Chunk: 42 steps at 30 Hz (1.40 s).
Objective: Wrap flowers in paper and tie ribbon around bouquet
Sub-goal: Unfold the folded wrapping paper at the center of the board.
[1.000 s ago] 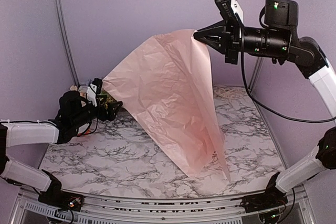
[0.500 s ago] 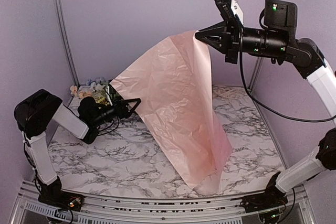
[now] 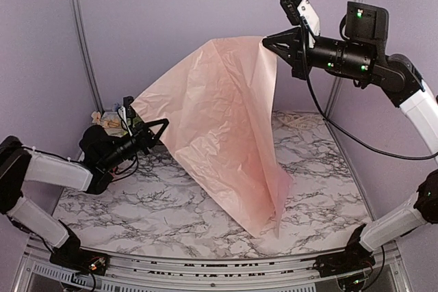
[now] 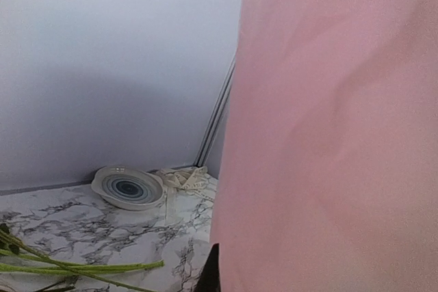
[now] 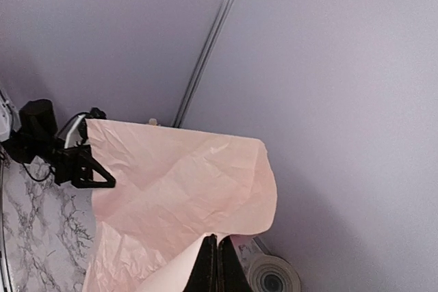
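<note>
Far left, the flowers [image 3: 109, 118] lie on the table [image 3: 137, 203] near the back wall, just behind the left arm. The left gripper [image 3: 163, 125] has its jaws closed on the paper [image 3: 226, 121] at its left edge. The paper hangs like a tent mid-table, with its bottom end down on the marble. Up top right, the right gripper [image 3: 267, 40] is pinched tight on the paper's upper corner. The ribbon [image 4: 185, 178] sits bunched at the back, right beside a plate [image 4: 128, 187].

The paper [image 3: 226, 121] is soft pink, the table [image 3: 157, 217] white marble veined grey, the plate [image 4: 128, 188] ringed grey-blue, the stems [image 4: 82, 266] green.
</note>
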### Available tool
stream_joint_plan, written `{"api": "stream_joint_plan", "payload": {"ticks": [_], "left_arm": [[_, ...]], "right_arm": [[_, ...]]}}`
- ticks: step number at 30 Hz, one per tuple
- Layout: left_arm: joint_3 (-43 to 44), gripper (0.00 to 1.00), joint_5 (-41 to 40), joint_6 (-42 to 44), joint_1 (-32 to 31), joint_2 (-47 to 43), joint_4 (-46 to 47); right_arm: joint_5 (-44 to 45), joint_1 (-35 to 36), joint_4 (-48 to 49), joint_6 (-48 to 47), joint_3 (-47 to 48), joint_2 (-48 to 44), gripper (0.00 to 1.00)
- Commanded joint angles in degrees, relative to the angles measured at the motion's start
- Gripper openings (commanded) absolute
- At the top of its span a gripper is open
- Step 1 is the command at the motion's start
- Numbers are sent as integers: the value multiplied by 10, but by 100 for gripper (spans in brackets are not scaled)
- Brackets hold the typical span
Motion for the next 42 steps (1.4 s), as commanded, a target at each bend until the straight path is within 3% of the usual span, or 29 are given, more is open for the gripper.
{"api": "stream_joint_plan", "payload": {"ticks": [1, 4, 8, 12, 18, 23, 30, 34, 40, 42], "left_arm": [[0, 0, -37, 145, -34, -212, -304], [24, 0, -55, 158, -47, -311, -467], [33, 0, -45, 149, -84, -393, -558], [68, 0, -77, 178, -150, -427, -644], [162, 0, -78, 231, -170, -435, -772], [216, 0, -75, 225, -170, -397, -772], [247, 0, -112, 196, -151, -310, -759], [248, 0, -93, 146, -105, -273, -727], [204, 0, -70, 47, -29, -184, -708], [168, 0, -41, 25, -19, -159, -659]], "right_arm": [[162, -13, 31, 49, 9, -18, 0], [193, -33, 34, 72, 15, -27, 0], [234, -37, 25, 77, 33, -22, 0], [234, -37, 26, 73, 51, -20, 0], [285, -39, 43, 71, 96, -14, 0], [315, -41, 57, 59, 139, 36, 0], [367, -134, 87, 45, 257, 226, 0], [366, -142, 87, 25, 303, 339, 0], [382, -144, 119, 49, 256, 437, 0], [389, -147, 130, 51, 241, 465, 0]]}}
